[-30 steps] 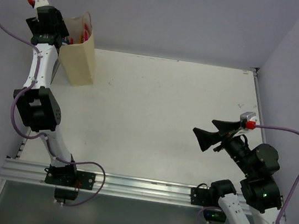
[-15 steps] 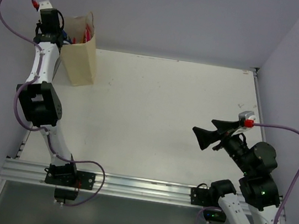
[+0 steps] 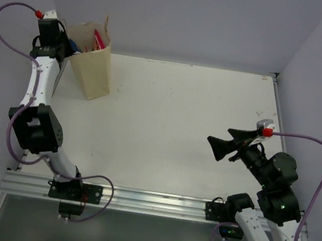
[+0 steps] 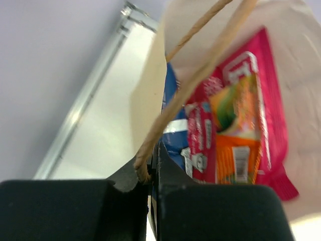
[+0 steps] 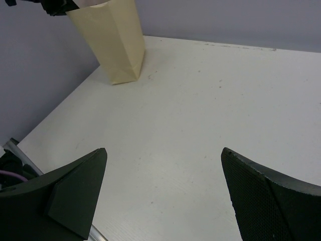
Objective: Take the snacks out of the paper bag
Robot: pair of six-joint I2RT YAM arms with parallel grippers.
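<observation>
Several snacks, in pink, orange and blue packets, show inside the cream kraft paper bag [image 3: 92, 74] in the far-left corner of the white table [image 3: 180, 111]. Left gripper [image 4: 152, 168] pinches its tan string handle [image 4: 200, 75], seemingly steadying it; right gripper [image 5: 163, 193], spread wide, stays idle.

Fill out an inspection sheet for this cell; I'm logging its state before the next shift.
Surface: white table, faint scuffs only.
Job's things: paper bag standing at the far left corner; pink, orange and blue packets inside it.
Clutter: nothing seen.
Claws: left claw shut on the bag's string handle; right claw open, holding nothing, above the table's right side.
Cables: purple left cable loops off the left wrist, right cable off the right; neither touches the bag.
Surroundings: plain lilac walls; metal rail at the near edge.
</observation>
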